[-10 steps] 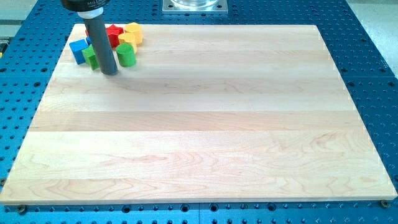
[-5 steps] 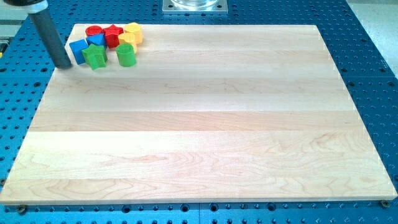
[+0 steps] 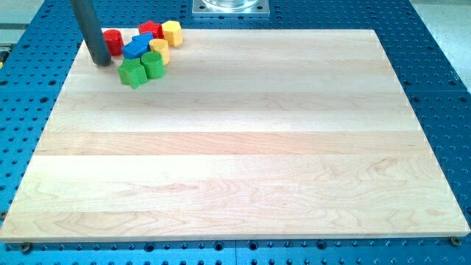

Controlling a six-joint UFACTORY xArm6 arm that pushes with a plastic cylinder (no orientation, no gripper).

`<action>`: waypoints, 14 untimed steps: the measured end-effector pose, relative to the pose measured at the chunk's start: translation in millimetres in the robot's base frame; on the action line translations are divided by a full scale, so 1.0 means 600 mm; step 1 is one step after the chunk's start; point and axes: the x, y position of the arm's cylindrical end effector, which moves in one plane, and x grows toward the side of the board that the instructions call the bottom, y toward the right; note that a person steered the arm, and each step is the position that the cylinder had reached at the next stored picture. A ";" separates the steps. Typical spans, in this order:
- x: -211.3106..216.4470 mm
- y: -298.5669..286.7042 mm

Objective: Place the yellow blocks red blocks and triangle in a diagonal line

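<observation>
My tip (image 3: 100,62) rests on the board's top left corner, right beside the left side of a red cylinder (image 3: 112,41). Right of that lies a blue block (image 3: 137,48); its shape is unclear. A second red block (image 3: 149,30) and a yellow hexagon block (image 3: 171,32) sit at the top edge. Another yellow block (image 3: 159,50) lies just below them. A green star block (image 3: 133,73) and a green cylinder (image 3: 154,65) sit at the bottom of the cluster. All the blocks are bunched tightly together.
The wooden board (image 3: 243,147) lies on a blue perforated table (image 3: 441,44). A metal base plate (image 3: 231,6) shows at the view's top centre.
My tip has moved from the board's left edge up and right to the red cylinder. The blue and green blocks have shifted to the right, and the cluster has been rearranged.
</observation>
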 end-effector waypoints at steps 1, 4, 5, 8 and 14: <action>-0.038 0.012; -0.037 0.095; -0.012 0.198; 0.024 0.338; -0.074 0.216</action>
